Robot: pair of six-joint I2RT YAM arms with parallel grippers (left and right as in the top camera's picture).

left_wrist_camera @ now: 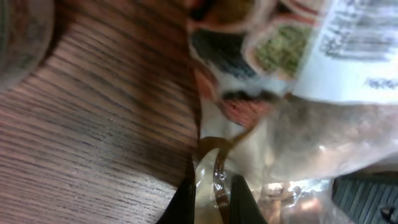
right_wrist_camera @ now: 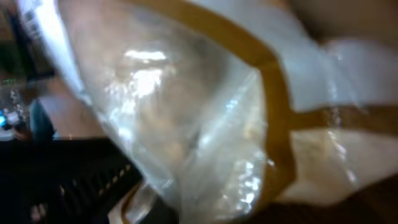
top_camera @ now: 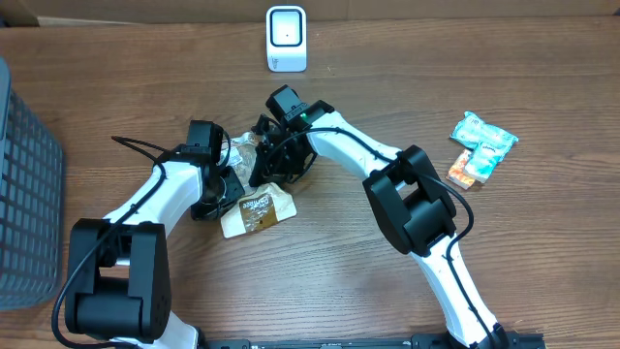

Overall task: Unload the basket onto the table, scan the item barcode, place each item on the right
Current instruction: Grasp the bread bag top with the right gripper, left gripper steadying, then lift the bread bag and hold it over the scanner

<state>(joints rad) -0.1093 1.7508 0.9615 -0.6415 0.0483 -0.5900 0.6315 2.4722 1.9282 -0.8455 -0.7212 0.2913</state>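
Left fingers (left_wrist_camera: 241, 200) pinch crinkly, glossy plastic packet (left_wrist_camera: 323, 130).

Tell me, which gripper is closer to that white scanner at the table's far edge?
Right. The right gripper is on the bag, almost directly in line with the scanner. The left gripper pinches the same bag farther from the scanner, off to the left.

A clear, glossy plastic bag (right_wrist_camera: 186, 118) with a brown band (right_wrist_camera: 278, 106) fills the blurred view, dark shapes (right_wrist_camera: 68, 180) lower left
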